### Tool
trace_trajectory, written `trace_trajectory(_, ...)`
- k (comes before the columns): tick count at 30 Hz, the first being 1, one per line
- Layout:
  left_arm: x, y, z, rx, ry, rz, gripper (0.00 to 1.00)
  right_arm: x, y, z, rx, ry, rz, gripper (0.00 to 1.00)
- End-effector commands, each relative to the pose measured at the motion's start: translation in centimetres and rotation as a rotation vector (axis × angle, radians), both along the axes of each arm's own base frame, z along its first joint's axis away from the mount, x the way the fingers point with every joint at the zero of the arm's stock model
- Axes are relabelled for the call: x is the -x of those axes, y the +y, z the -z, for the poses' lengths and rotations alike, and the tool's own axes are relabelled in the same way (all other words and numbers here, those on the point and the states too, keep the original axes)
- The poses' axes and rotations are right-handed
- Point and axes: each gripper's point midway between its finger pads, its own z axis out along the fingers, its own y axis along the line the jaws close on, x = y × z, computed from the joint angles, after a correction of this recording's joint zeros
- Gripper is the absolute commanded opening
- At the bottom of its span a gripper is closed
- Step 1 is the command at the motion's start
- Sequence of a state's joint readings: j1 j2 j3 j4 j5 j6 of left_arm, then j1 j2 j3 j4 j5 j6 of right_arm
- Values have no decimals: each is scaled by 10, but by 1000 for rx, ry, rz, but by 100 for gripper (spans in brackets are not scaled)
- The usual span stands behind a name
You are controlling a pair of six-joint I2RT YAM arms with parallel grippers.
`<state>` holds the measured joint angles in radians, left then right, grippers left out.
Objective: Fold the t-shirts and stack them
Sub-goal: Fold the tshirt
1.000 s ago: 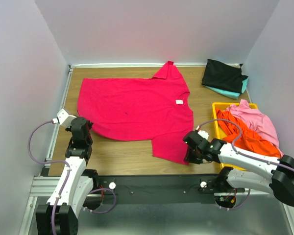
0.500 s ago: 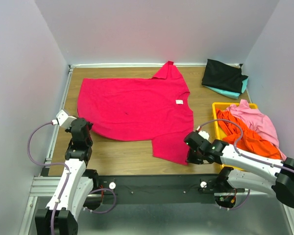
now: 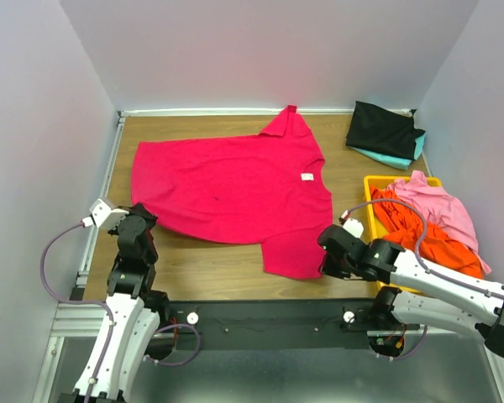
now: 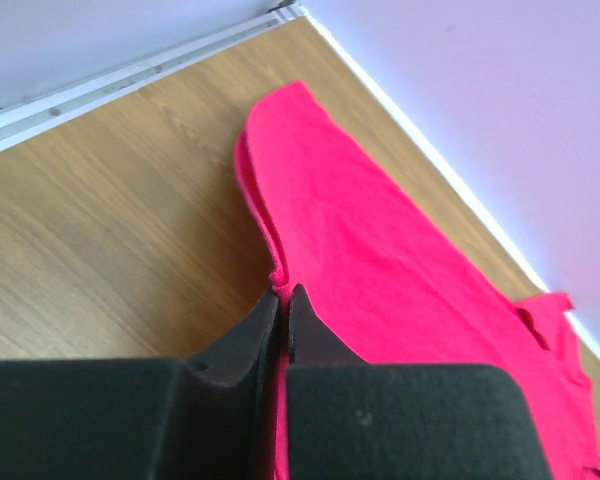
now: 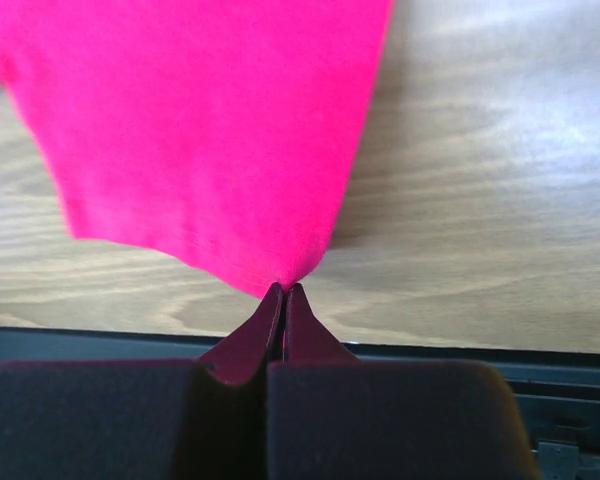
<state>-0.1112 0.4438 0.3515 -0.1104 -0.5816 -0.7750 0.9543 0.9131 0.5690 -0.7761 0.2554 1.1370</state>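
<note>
A large crimson-red t-shirt lies spread flat on the wooden table, its white neck label near the right side. My left gripper is shut on the shirt's near-left hem corner, which bunches between its fingers. At the near sleeve's corner, my right gripper is shut on the red cloth. In the top view the left gripper sits at the shirt's near-left edge and the right gripper at the near-right sleeve. Black and teal t-shirts lie folded at the back right.
A yellow bin at the right holds crumpled pink and orange shirts. White walls close the table at the back and both sides. A black rail runs along the near edge.
The right gripper has closed on the near sleeve corner. The left arm has drawn slightly toward the near-left, pulling the hem corner with it.
</note>
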Motion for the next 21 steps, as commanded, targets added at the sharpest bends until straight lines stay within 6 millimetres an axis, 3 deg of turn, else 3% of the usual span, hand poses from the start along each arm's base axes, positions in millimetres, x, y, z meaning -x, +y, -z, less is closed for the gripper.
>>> trace_trajectory(1,13,5,-7,22,-31,-56,9,-26,1,-33,8,-129,53,1)
trace_trajectory(8,15,4,-11,23,-75,-52,9,-68,-1,-73,41,-341,122,1)
trace_trajectory(14,-4,-7,3,13,7,-4,11,-108,-7,-103,180,-537,149,0)
trace_trajectory(18,-14,-22,18,22,64,75,13,-139,12,-136,195,-653,170,1)
trace_trajectory(21,-13,-25,18,28,60,90,13,-163,23,-144,227,-693,151,1)
